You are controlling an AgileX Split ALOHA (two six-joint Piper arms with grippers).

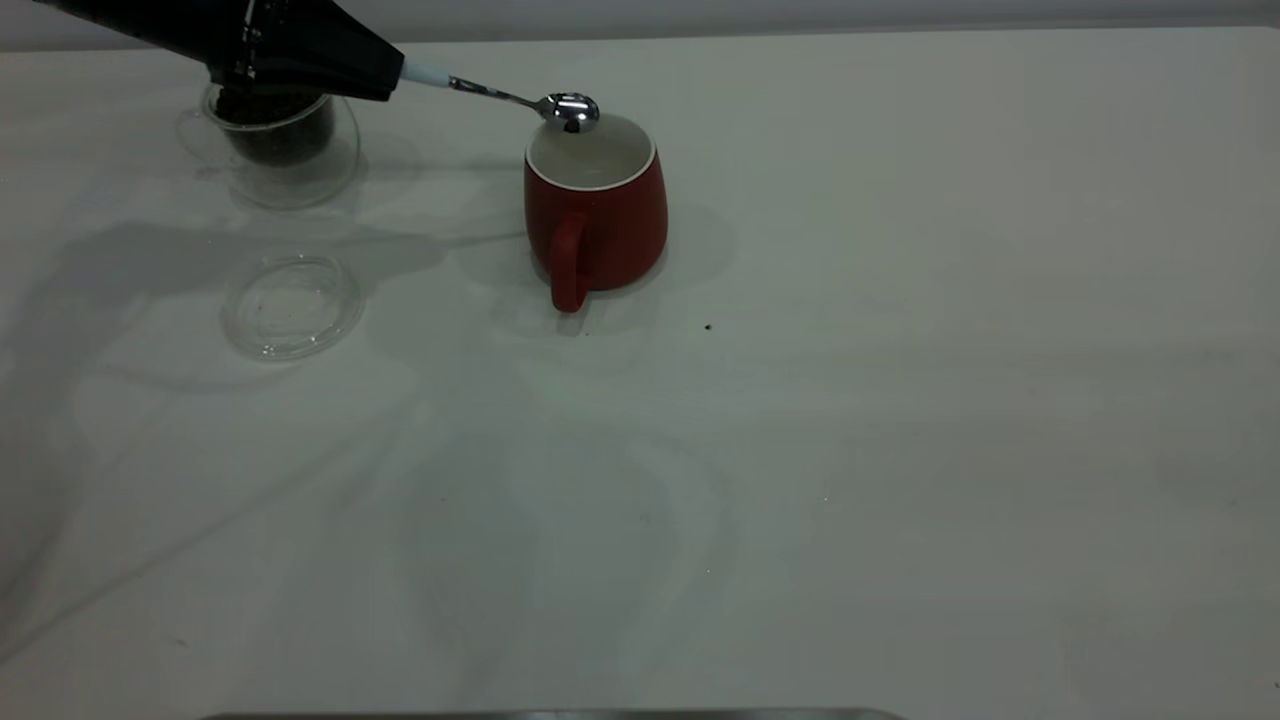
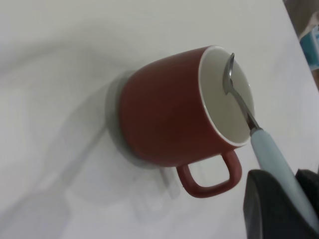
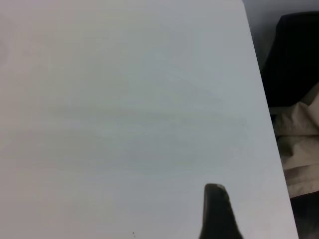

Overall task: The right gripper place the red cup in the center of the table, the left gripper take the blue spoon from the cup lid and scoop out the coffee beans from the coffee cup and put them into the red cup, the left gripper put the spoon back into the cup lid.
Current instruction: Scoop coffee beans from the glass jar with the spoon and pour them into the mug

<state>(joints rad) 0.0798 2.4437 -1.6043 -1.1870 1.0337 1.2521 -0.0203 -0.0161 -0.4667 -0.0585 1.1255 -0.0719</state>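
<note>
Your table carries the red cup near its middle, handle toward 6 o'clock in the exterior view. The coffee cup, dark with beans, stands well off at the cup's 10 o'clock, and the lid lies bare at its 8 o'clock. Your left gripper hangs over the coffee cup, pinching the spoon by its pale handle. The spoon's long axis runs from the gripper toward 3 o'clock, bowl just over the red cup's far rim. Tipping there should drop the load inside. Only one fingertip of the right gripper shows, but that gripper is open.
</note>
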